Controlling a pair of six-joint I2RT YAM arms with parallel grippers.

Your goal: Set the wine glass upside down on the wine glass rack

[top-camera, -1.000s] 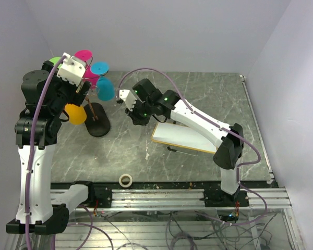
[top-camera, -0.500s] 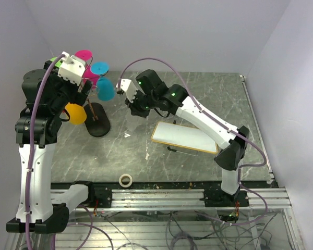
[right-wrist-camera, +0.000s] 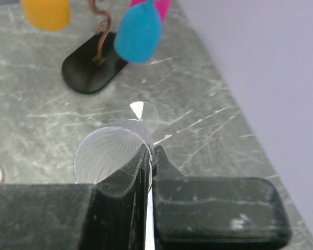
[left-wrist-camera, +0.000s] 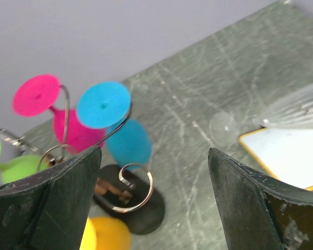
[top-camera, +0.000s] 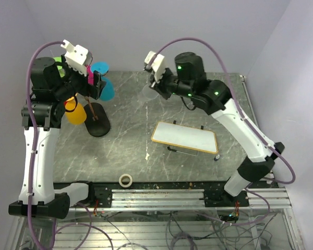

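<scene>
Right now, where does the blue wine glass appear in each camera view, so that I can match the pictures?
Top external: blue glass at the upper left, hanging upside down.
Left wrist: blue glass left of centre, its round foot uppermost.
Right wrist: blue glass at the top edge, left of centre.
Shared landmark: the black rack base, seen in all three views.

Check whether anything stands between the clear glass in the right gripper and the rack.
Nothing lies on the table between them. But the blue glass hangs from the rack on the side facing the clear glass, and the open left gripper hovers at the rack's top.
</scene>
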